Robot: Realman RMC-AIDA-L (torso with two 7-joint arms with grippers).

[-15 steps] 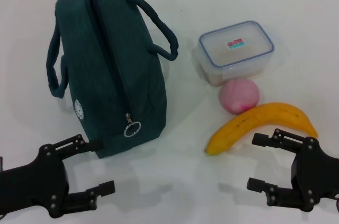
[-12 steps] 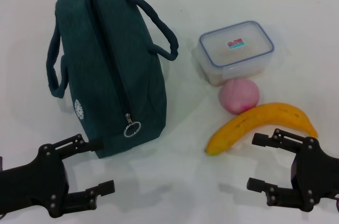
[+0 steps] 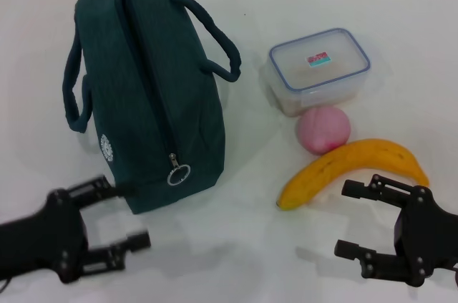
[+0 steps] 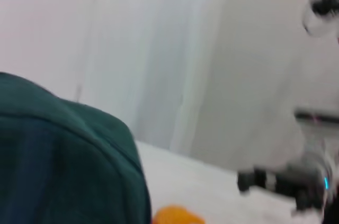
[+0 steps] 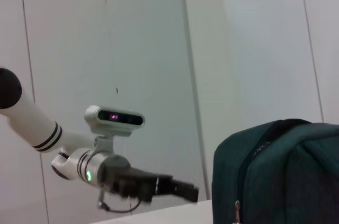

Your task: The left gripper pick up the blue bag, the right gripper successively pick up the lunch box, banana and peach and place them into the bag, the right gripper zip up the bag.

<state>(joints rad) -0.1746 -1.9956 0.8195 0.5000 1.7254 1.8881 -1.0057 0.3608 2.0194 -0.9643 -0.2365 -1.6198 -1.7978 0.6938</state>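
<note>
The dark green bag (image 3: pixel 150 95) stands upright on the white table, zipped, with its ring zip pull (image 3: pixel 178 172) at the near end. It also fills the lower corner of the left wrist view (image 4: pixel 63 166) and right wrist view (image 5: pixel 280 173). My left gripper (image 3: pixel 118 215) is open just in front of the bag's near end, holding nothing. To the right sit the lunch box (image 3: pixel 319 68), the peach (image 3: pixel 324 131) and the banana (image 3: pixel 354 169). Just nearer than the banana, my right gripper (image 3: pixel 349 218) is open and empty.
The white table (image 3: pixel 236 246) stretches to a pale wall at the back. Open tabletop lies between the two grippers at the front. The left arm and its gripper (image 5: pixel 153 187) show in the right wrist view, beside the bag.
My left gripper has shifted slightly left and back along the table front. The right gripper and all objects are unmoved.
</note>
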